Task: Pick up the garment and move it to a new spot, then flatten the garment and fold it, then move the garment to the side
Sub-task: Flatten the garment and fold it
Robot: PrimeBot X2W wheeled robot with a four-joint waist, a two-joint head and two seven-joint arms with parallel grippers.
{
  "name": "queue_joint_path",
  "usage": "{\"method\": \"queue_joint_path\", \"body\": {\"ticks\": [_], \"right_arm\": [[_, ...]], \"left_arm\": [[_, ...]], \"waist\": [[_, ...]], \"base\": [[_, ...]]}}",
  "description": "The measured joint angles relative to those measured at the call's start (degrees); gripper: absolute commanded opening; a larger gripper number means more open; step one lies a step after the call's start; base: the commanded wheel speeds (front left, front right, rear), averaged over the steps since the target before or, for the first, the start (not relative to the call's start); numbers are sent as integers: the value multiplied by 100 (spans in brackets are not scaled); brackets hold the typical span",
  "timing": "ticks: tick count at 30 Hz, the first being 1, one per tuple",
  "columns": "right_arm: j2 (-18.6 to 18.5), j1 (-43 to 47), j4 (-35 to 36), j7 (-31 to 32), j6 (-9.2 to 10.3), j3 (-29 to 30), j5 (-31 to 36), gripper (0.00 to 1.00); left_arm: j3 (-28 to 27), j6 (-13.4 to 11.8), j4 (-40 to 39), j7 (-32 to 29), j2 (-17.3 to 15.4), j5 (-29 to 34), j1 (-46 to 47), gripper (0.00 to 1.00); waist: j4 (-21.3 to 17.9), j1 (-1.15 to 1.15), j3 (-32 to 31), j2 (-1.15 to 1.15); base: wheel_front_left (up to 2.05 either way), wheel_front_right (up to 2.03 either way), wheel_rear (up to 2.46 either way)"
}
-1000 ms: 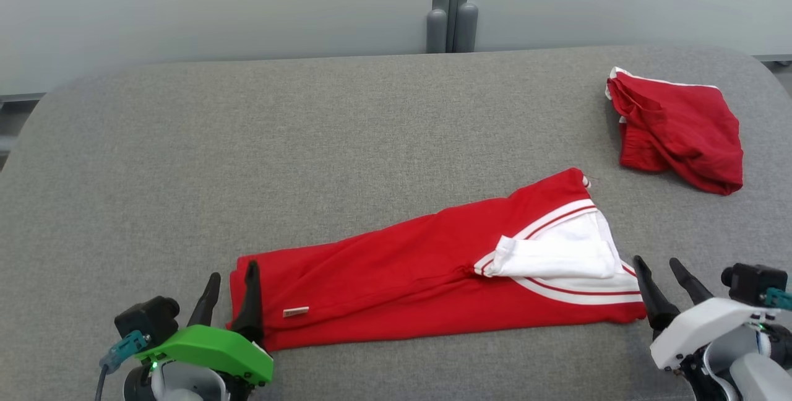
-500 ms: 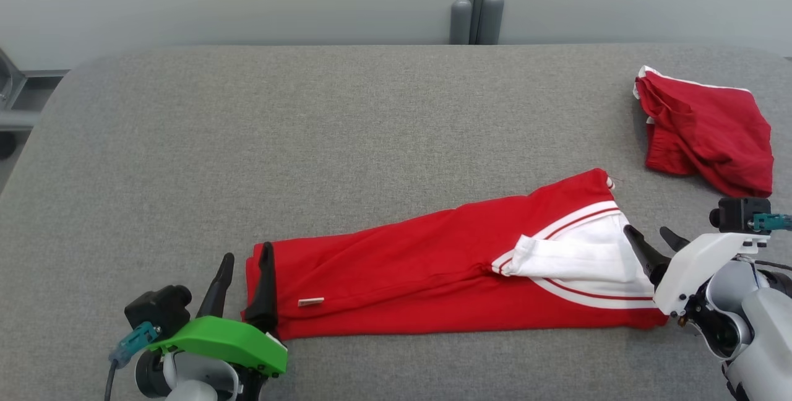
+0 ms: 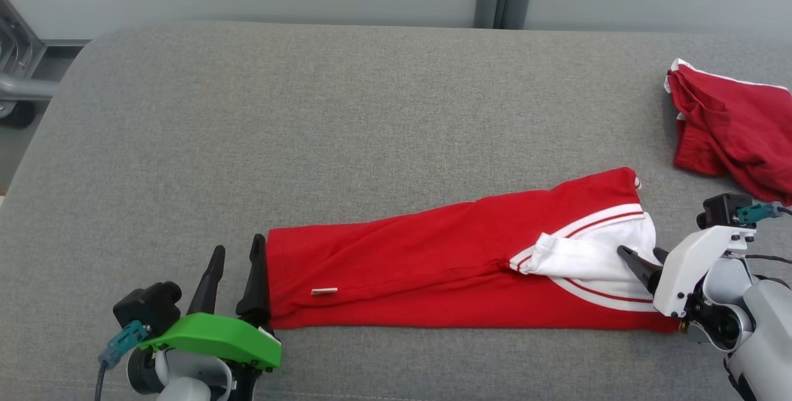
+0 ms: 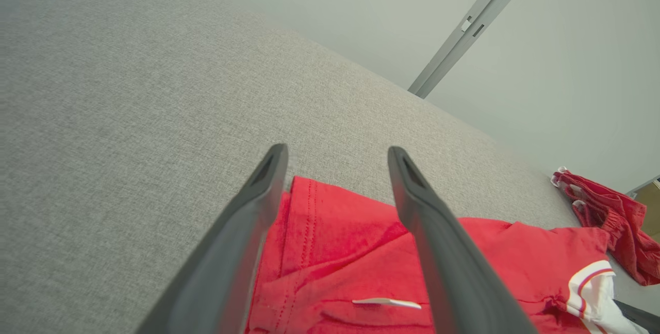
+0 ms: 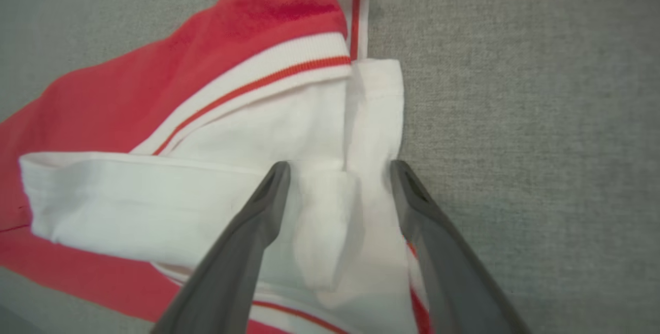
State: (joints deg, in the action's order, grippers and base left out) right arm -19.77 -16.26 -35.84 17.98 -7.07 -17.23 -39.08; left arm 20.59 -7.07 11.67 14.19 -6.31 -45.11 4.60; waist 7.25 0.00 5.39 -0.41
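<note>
My right gripper point(image 3: 638, 252) has moved in and down onto the cloth. Its fingers now stand spread over the white sleeve panel point(image 5: 206, 169) with nothing pinched. My left gripper point(image 3: 238, 249) has shifted slightly: spread wide, straddling the hem corner point(image 4: 304, 189) at lower left. The head camera panned, so the rightward shift isn't the cloth moving.

The red-and-white garment point(image 3: 433, 271) lies flat, folded lengthwise, lower centre. It looks like set-up for the next fold.

Count: two grippers, two garments (this one plus a crumpled red garment point(image 3: 736, 141), upper right), one white label point(image 3: 324, 291).
</note>
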Motion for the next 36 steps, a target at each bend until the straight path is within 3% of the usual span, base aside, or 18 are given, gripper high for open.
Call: {"method": "queue_joint_path", "body": {"ticks": [8,9,11,15,17,26,36], "right_arm": [[5,-124,-100,303,0,-152,-191,100],[7,-131,-100,321,0,-177,-213,91],[8,-160,-98,355,1,-232,-244,49],[10,-222,-48,377,1,-446,-244,24],[9,-232,-11,374,0,-532,-244,0],[-85,-421,63,202,-7,-612,-252,0],[-458,-450,158,69,-8,-708,-326,0]], "left_arm": [[-103,0,-94,4,16,60,-137,100],[-118,0,-98,4,18,62,-144,100],[-154,0,-110,4,19,90,-145,100],[-180,0,-129,4,22,114,-145,100],[-189,0,-136,4,29,142,-145,100],[-417,-1,-143,5,49,153,-207,100],[-528,-1,-289,5,70,285,-283,100]], "waist": [[11,0,43,0],[9,0,47,0],[3,0,57,0],[-8,0,77,0],[-12,0,87,0],[-101,0,74,0],[-425,0,-21,0]], "base": [[0,0,0],[0,0,0],[0,0,0],[0,0,0],[0,0,0],[0,0,0],[0,0,0]]}}
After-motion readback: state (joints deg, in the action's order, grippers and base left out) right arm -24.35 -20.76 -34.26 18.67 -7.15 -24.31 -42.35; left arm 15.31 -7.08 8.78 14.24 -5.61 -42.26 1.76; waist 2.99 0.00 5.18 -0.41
